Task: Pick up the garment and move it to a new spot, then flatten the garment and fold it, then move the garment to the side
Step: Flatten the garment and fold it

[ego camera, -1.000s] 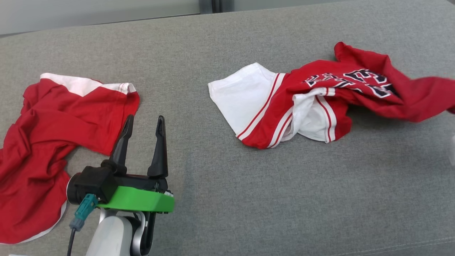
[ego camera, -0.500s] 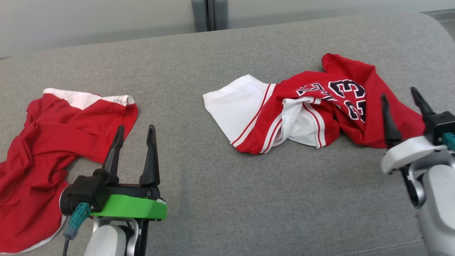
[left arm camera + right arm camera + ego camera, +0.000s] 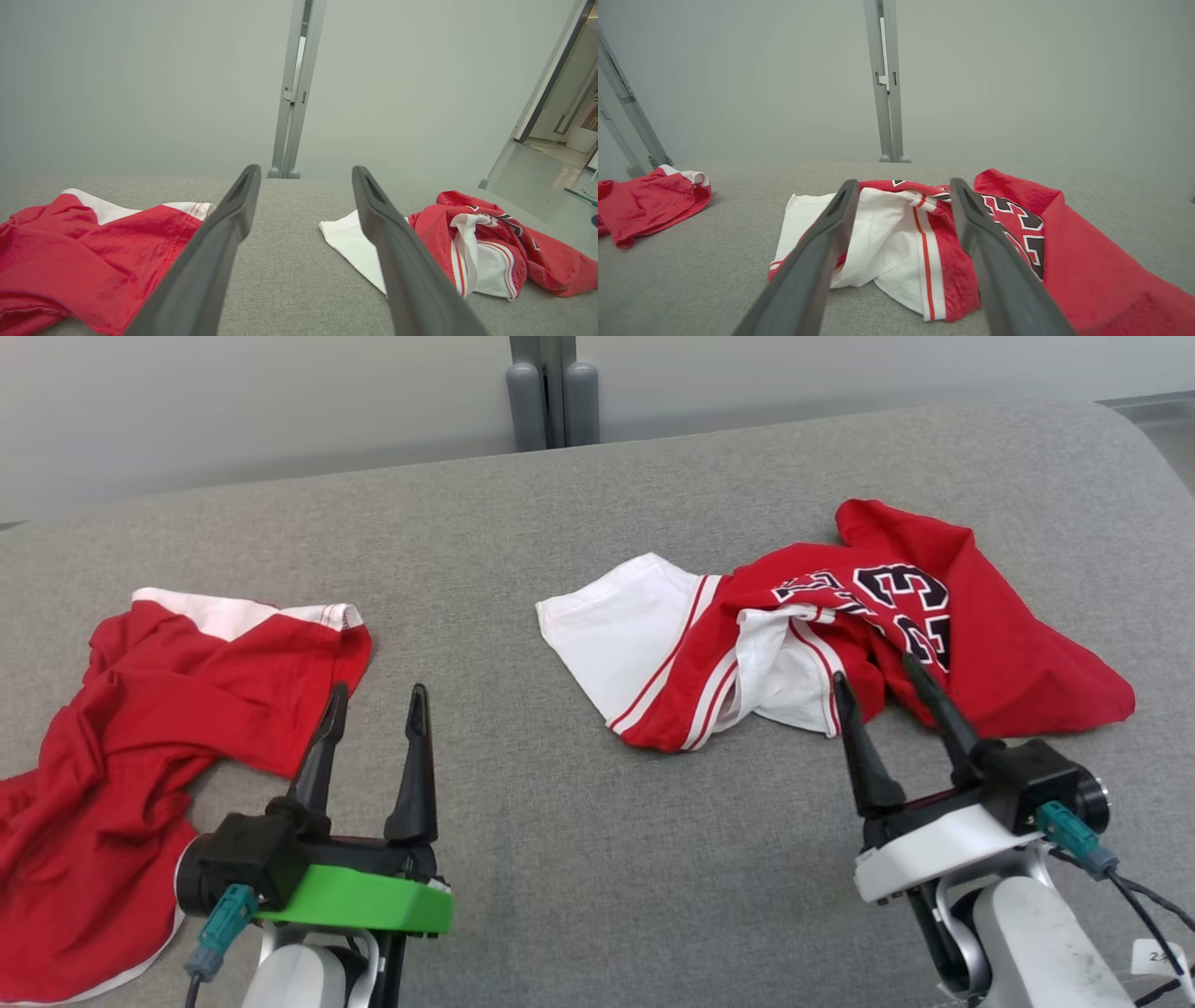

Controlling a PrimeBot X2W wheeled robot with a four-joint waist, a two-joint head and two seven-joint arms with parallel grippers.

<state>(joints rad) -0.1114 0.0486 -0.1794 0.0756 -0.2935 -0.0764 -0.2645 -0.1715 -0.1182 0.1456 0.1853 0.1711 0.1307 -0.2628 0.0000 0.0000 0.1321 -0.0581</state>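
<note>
Grey bench (image 3: 597, 859), red-and-white garment (image 3: 1008, 663) crumpled near right edge, red cloth (image 3: 140, 709) at left edge, left gripper (image 3: 379, 691) and right gripper (image 3: 873, 667) both spread, empty

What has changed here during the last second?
The right gripper let go of the jersey. The jersey's right end, which had been pulled out to the right, dropped onto the grey surface. The gripper drew back toward the robot and leftward, jaws open. The head view also shifted. The left gripper, open, and the red shirt stayed put.

Folds hide jersey (image 3: 1013, 658) lettering, red garment (image 3: 140, 747) cropped at edge
</note>
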